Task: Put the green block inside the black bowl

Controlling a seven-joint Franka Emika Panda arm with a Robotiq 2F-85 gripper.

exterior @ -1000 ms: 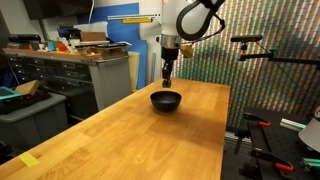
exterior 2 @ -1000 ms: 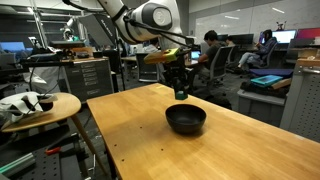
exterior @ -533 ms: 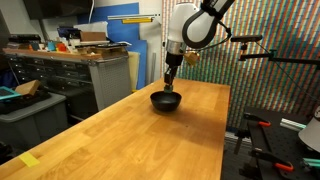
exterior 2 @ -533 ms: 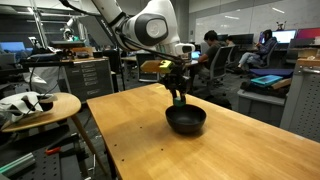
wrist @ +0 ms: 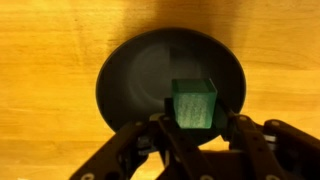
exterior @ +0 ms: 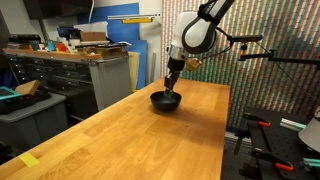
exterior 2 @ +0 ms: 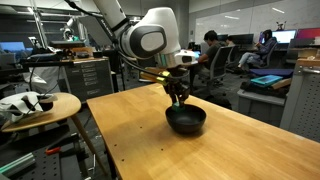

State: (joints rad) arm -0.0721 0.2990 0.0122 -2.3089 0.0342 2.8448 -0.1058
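Wrist view: green block [wrist: 194, 104] above bowl [wrist: 133, 78]

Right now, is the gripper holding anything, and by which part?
Yes, the green block, pinched by its two opposite sides between the gripper fingers, above the bowl.

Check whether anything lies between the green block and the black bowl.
Nothing visible does. In the wrist view the block, held in the gripper, hangs right over the bowl, with only the bowl's dark inside showing beneath it.
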